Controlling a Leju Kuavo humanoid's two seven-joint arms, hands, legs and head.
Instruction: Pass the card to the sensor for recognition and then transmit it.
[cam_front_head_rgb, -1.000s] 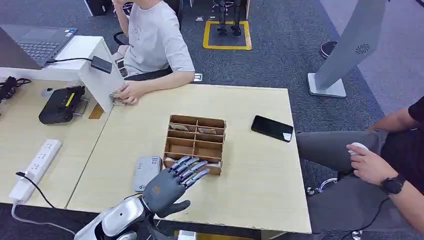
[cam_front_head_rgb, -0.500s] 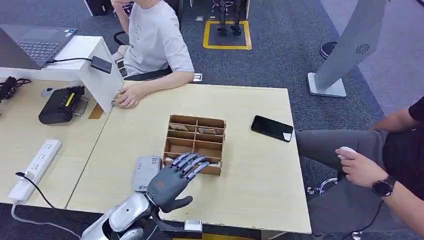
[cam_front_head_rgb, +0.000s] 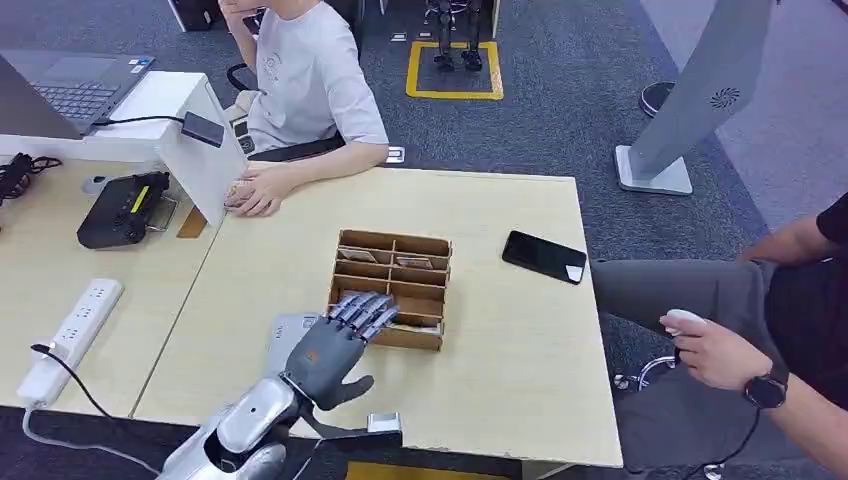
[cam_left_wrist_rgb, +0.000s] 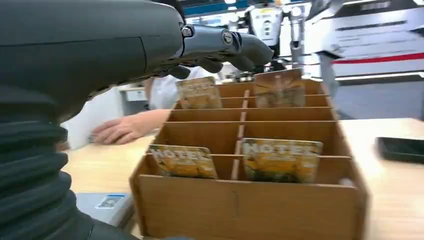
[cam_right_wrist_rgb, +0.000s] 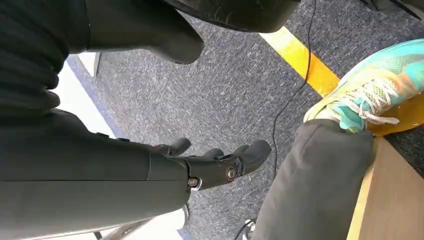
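- Your left hand (cam_front_head_rgb: 338, 345) is hovering spread and empty over the box's (cam_front_head_rgb: 432, 245) near-left compartment; the card (cam_left_wrist_rgb: 183, 161) is standing just beneath and ahead of the fingertips, long edge crosswise.
- Your right hand (cam_right_wrist_rgb: 210, 162) is hanging loosely spread and empty by the floor, so the left is nearer.

box (cam_front_head_rgb: 391, 288): brown, cards (cam_left_wrist_rgb: 280, 159) yellow-brown, "HOTEL" lettered | phone (cam_front_head_rgb: 544, 257) right of box: black | reader (cam_front_head_rgb: 292, 345) left of box: grey, blue mark | left hand (cam_front_head_rgb: 335, 345): dark grey | table (cam_front_head_rgb: 500, 330): pale wood

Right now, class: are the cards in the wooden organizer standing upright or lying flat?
Upright: the cards stand on edge in the wooden organizer, tops showing above the dividers.
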